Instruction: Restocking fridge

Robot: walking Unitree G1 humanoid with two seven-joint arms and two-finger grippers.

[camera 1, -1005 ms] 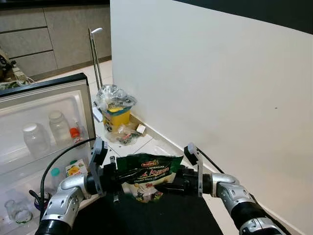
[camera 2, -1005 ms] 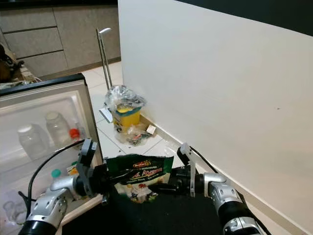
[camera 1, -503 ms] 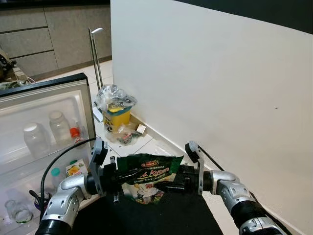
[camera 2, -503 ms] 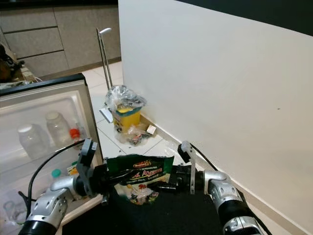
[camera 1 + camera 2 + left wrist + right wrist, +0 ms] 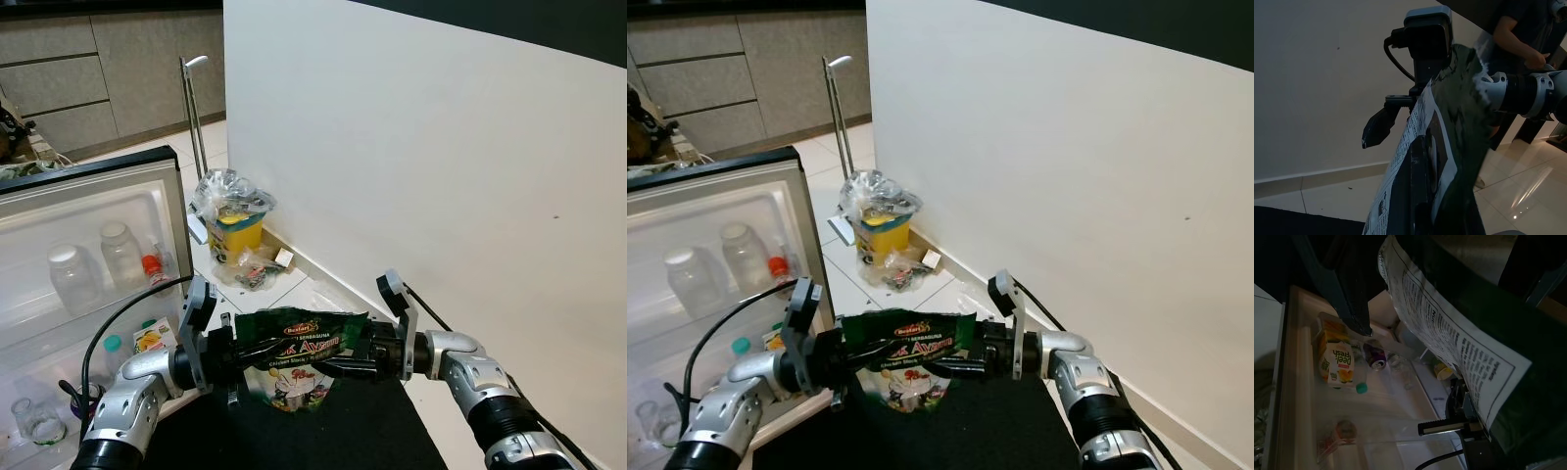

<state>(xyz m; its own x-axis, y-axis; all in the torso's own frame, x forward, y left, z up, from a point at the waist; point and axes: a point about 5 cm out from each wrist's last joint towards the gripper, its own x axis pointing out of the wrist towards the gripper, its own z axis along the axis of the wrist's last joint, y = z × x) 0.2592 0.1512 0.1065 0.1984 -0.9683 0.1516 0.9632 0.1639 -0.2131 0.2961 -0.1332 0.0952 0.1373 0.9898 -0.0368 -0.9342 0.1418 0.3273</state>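
White wall panel point(image 5: 441, 166) and pale floor tiles point(image 5: 304, 284) back the scene, with an open fridge door point(image 5: 88, 255) on the robot's left.

Both grippers meet in front of the robot over a black surface point(image 5: 323, 436). The left gripper point(image 5: 233, 354) is clamped on the left edge of a green snack bag point(image 5: 299, 352), and the right gripper point(image 5: 345, 360) is open around the bag's right side, and the bag hangs between them. In the left wrist view one black finger point(image 5: 1382, 125) of the opposite gripper stands off the back of the bag.

The bag hangs with its sealed top edge running crosswise between the two grippers, printed front facing the head camera, lower end drooping toward the black surface.

Beyond the bag, the fridge door shelves hold two clear jars point(image 5: 73, 274), a red-capped bottle point(image 5: 153, 268) and a juice carton point(image 5: 147, 340). A bin lined with clear plastic point(image 5: 231, 217) stands by the wall, litter point(image 5: 257, 272) at its foot and a metal-handled tool point(image 5: 193, 113) leaning behind it. A person point(image 5: 1520, 34) stands behind the right arm.
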